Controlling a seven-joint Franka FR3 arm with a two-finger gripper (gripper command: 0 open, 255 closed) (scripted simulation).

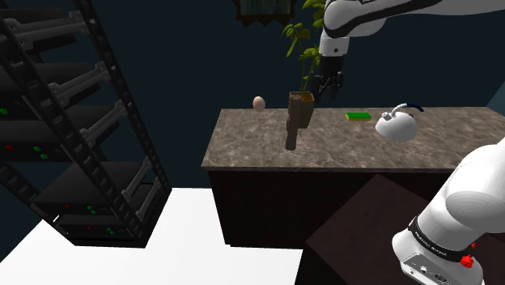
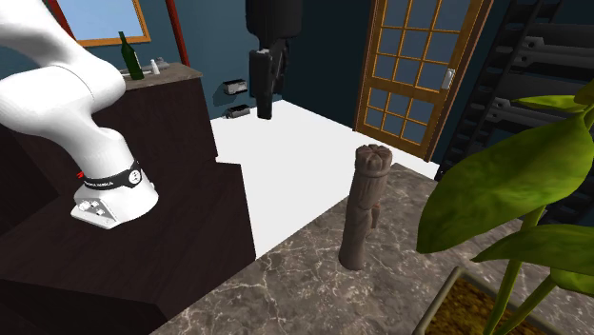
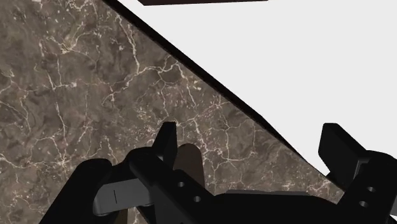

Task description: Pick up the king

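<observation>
At the shoulder view's left we see a dark rack [image 1: 81,121] on the floor, cut off by the picture's edge. On the desk [image 1: 243,150], a pale egg [image 1: 258,103] sits at the far edge, near the far left corner. Next comes the king [image 1: 291,134], a tall brown carved piece close to the desk's edge that faces the stand [image 1: 364,235]. Here its top overlaps the pot of the plant [image 1: 310,55] behind it, and we cannot tell where one ends. The second exterior view shows the king [image 2: 366,205] upright and whole. The claw [image 1: 328,87] hangs higher than the king and apart from it, released: in the wrist view its fingers [image 3: 167,143] stand apart, clasping nothing. A tan shape beside one finger is mostly hidden by the claw's body, and we cannot make it out. Further right, toward the far edge, lie a flat green thing [image 1: 358,116] and a white kettle [image 1: 396,123]. The arm [image 1: 453,219] hides the desk's near right corner.
</observation>
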